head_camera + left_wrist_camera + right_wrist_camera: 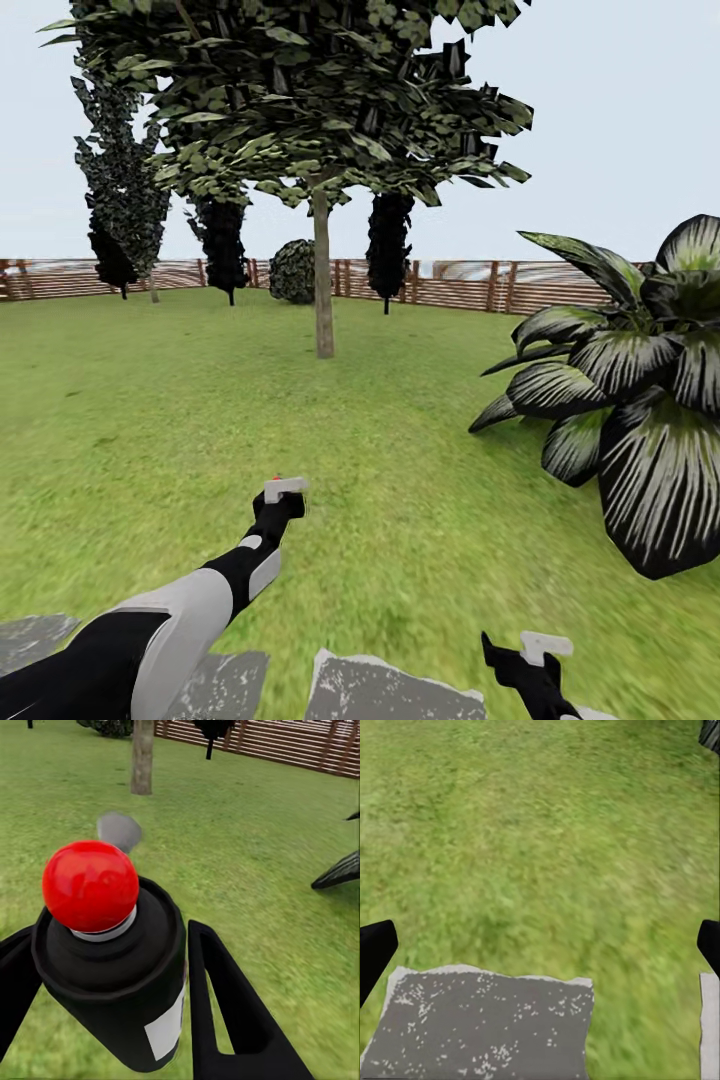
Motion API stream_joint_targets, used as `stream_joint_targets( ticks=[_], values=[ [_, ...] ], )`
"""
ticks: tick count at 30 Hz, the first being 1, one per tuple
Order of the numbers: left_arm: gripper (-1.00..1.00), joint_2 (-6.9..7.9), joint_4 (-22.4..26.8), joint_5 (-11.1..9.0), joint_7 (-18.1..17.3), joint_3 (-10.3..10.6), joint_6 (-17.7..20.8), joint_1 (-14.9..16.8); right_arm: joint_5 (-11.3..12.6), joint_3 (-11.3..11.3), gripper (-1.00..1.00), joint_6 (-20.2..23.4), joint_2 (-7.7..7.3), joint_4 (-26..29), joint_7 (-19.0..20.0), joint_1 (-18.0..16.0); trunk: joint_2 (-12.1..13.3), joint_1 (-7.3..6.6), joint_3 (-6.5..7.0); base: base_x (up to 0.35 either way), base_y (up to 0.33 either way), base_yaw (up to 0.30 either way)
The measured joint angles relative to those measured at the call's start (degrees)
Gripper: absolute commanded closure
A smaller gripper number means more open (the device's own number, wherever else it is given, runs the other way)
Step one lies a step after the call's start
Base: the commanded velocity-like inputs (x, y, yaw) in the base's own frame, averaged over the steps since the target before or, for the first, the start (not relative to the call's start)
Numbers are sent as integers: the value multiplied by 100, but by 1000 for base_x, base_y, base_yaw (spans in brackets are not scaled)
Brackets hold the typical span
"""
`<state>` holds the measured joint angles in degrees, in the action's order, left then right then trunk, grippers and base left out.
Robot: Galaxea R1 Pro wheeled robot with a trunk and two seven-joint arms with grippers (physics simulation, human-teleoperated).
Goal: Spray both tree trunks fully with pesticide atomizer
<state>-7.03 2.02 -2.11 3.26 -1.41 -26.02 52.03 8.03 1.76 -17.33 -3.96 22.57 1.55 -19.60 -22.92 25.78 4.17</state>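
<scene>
Left hand (112,1012) clamped on pesticide atomizer (112,967) body: small, rigid, likely light; keep red button clear. Right hand (540,945) spread, empty.

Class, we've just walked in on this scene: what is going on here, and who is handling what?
A two-armed robot stands on a garden lawn. Its left gripper holds the pesticide atomizer, a black can with a red button on top, between its fingers. Ahead stands a tree with a bare trunk, in front of the wooden fence. The right gripper is open and empty, above grass and a grey paving stone. No white specks show on the trunk yet.
</scene>
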Motion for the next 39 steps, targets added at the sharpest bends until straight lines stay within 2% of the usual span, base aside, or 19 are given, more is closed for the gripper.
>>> stream_joint_targets(
  ticks=[19,39],
  values=[
    [100,9,-16,8,5,-10,12,-2,-71,-8,-100,18,104,-94,-38,0,0,0,87,0,0,293],
    [100,9,-18,8,7,-9,18,-1,-143,-8,-100,13,114,-97,-41,0,0,0,143,0,0,300]
  ],
)
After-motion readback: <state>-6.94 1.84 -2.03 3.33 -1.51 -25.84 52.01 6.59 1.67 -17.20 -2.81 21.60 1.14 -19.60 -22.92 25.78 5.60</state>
